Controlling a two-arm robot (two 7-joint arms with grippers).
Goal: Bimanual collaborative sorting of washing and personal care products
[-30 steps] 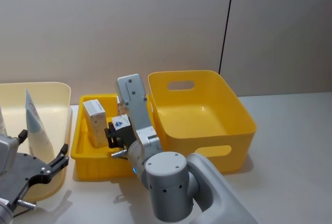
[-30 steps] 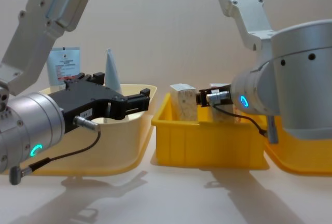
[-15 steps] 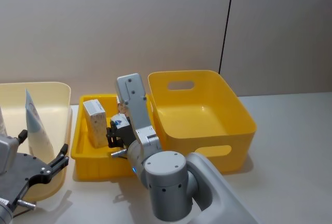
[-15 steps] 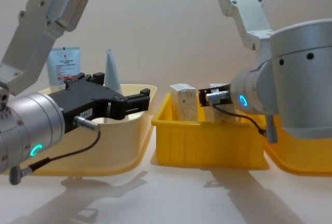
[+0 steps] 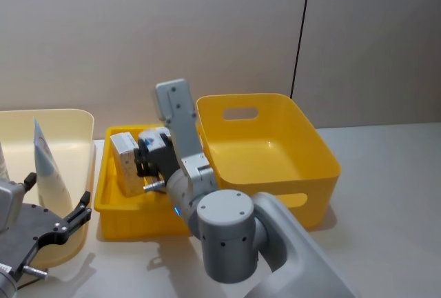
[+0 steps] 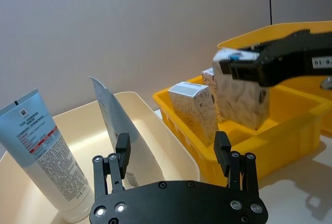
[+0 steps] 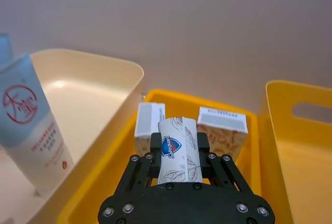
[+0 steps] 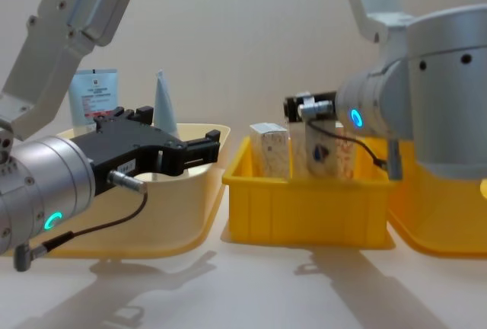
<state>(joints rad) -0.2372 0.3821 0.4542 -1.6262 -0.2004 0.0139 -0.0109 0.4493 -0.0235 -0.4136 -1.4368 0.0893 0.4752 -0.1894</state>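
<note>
My right gripper (image 5: 146, 160) is shut on a small white carton (image 5: 157, 145) and holds it partly lifted, its lower end still inside the small yellow bin (image 5: 110, 205). The right wrist view shows that held carton (image 7: 176, 151) between the fingers, with two more cartons (image 7: 149, 125) (image 7: 220, 130) standing in the bin below. In the pale cream bin (image 5: 76, 129) on the left stand two light-blue tubes (image 6: 41, 146) (image 6: 111, 120). Low in front of that bin, my left gripper (image 6: 173, 151) hangs open and holds nothing.
A large yellow bin (image 5: 275, 153) with handle slots stands just right of the small one, touching it. A plain wall runs close behind the bins. My right arm's body (image 5: 220, 243) rises in front of the small bin.
My right gripper has risen and shifted left with the carton, from just above the small yellow bin's rim to higher above it. The left gripper has not moved.
</note>
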